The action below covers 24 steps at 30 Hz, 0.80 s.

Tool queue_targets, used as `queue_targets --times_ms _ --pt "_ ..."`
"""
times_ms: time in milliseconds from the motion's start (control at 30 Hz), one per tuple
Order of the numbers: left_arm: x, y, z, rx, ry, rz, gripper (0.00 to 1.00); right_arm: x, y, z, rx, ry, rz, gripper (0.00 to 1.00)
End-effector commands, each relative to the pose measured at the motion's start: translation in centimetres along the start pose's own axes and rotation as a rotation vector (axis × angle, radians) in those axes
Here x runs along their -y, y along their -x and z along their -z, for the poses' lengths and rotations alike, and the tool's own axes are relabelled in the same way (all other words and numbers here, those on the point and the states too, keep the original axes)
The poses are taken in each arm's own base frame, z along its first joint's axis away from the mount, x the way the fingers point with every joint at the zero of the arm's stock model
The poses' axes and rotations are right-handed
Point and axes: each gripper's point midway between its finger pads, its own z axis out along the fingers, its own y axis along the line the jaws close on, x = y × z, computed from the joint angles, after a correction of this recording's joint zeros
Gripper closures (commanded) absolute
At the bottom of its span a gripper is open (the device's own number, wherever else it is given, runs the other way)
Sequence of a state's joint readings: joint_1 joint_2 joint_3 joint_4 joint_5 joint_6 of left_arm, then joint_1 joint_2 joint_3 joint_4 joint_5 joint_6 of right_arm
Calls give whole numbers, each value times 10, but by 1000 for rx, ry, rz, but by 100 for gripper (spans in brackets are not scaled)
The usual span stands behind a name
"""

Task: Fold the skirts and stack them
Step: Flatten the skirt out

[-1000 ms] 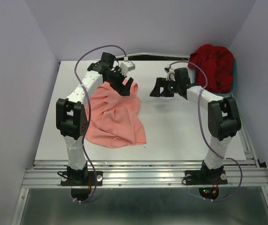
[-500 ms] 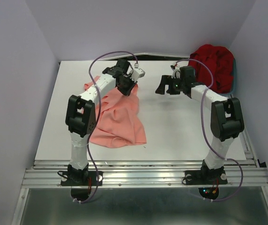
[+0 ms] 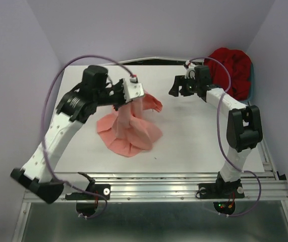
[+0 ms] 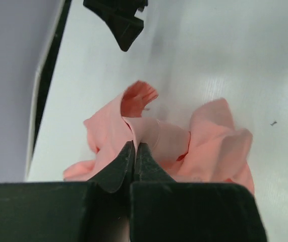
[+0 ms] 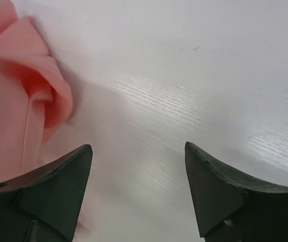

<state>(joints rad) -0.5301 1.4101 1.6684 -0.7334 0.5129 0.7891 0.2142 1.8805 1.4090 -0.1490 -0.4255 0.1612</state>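
The salmon-pink skirt lies bunched at the middle left of the table, one part pulled up into a peak. My left gripper is shut on that peak. In the left wrist view its fingers pinch a fold of the pink skirt, which hangs below them. My right gripper hovers open over bare table to the right of the pink cloth. The right wrist view shows nothing between its tips, with the pink skirt's edge to their left. The deep red skirt is heaped at the back right.
The red heap sits in a teal basin at the table's back right corner. The white table ends at a metal rail in front. Purple-grey walls close in the left, back and right sides. Cables loop above both arms.
My left gripper closed on the pink skirt and rose, dragging the cloth up and rightward into a peak. The right gripper shifted slightly toward the back and its jaws narrowed a little.
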Motion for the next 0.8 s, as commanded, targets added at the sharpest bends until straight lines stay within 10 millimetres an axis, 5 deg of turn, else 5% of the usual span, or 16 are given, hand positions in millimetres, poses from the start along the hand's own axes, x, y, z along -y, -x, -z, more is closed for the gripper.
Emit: queue_targets --times_ms 0,67,200,233,500,600,667,700,767 --pt "35 -13 49 27 40 -181 100 -14 23 4 34 86 67 22" --pt "34 -30 51 3 121 -144 100 -24 15 1 -1 157 35 25" --pt "27 -36 61 30 242 -101 100 -57 0 12 -39 323 25 24" --pt "23 -35 59 42 252 -67 100 -53 -19 14 -61 316 14 23" --pt "-14 -45 22 25 250 60 100 -45 -52 54 -83 226 175 22" --pt "-54 -69 -10 3 227 219 100 -50 -61 68 -125 253 236 21" --pt "-82 -72 -8 31 224 327 100 -56 -68 77 -153 280 233 20" --pt "-89 -94 -30 -8 186 397 100 -62 -71 81 -158 308 219 18" --pt "-104 -96 -37 -15 155 459 100 -72 -80 86 -160 340 203 18"
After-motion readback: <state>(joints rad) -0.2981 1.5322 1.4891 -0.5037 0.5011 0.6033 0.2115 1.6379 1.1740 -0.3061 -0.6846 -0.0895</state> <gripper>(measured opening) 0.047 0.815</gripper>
